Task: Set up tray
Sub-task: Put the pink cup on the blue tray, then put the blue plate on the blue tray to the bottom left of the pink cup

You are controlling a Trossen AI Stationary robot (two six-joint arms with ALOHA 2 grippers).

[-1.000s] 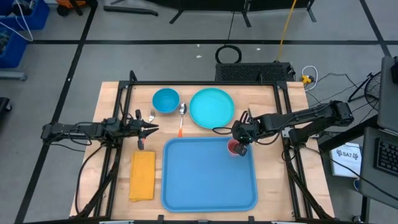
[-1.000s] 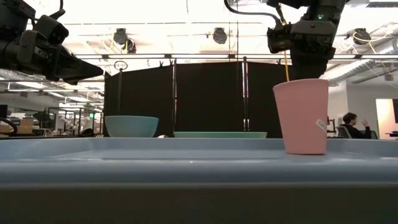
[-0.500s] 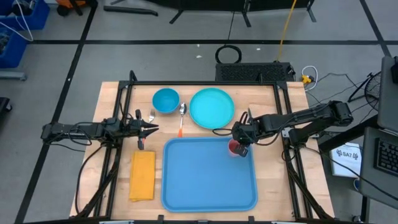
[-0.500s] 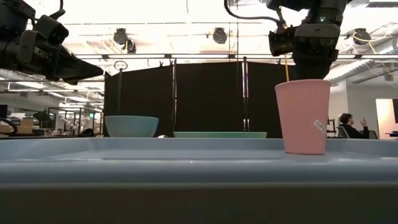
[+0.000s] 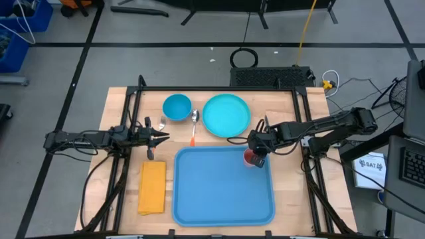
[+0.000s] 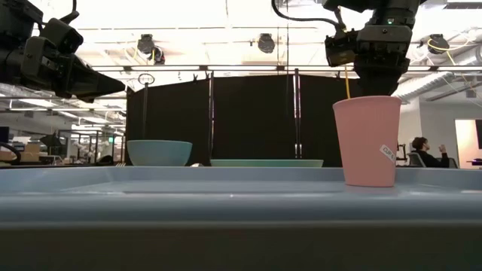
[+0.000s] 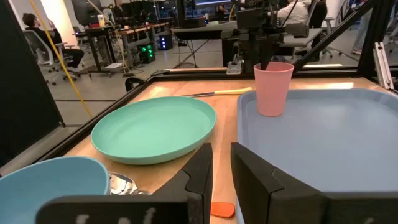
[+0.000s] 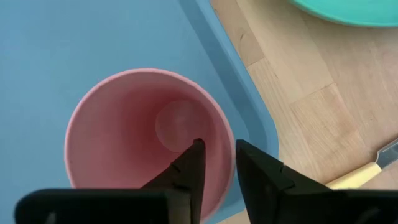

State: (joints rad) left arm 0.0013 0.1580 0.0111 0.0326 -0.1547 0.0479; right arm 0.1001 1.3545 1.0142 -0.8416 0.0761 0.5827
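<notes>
The tray (image 5: 224, 186), a large flat blue plastic rectangle with rounded corners and a raised rim, lies in the lower middle of the high view, its long axis running from the left of the frame to the right. Its floor is bare except in the upper right corner, where a pink plastic cup (image 5: 250, 157) stands upright just inside the rim.

The right gripper (image 5: 258, 153) hangs directly over that cup. In the right wrist view its two dark fingers (image 8: 188, 169) straddle the cup's wall, one inside the mouth and one outside, with a narrow gap between them and the pink rim showing in that gap; they look slackened rather than pinching, so the cup seems to stand on its own. The right arm is by far the nearer to the tray, and its likely next move is straight up and clear of the cup.

The left gripper (image 5: 159, 138) waits off the tray's upper left corner, its jaws a narrow slit apart and holding nothing, near a round turquoise plate (image 5: 226, 114), a blue bowl (image 5: 176, 107), a spoon (image 5: 194, 117) and a yellow-orange folded napkin (image 5: 152, 187).
</notes>
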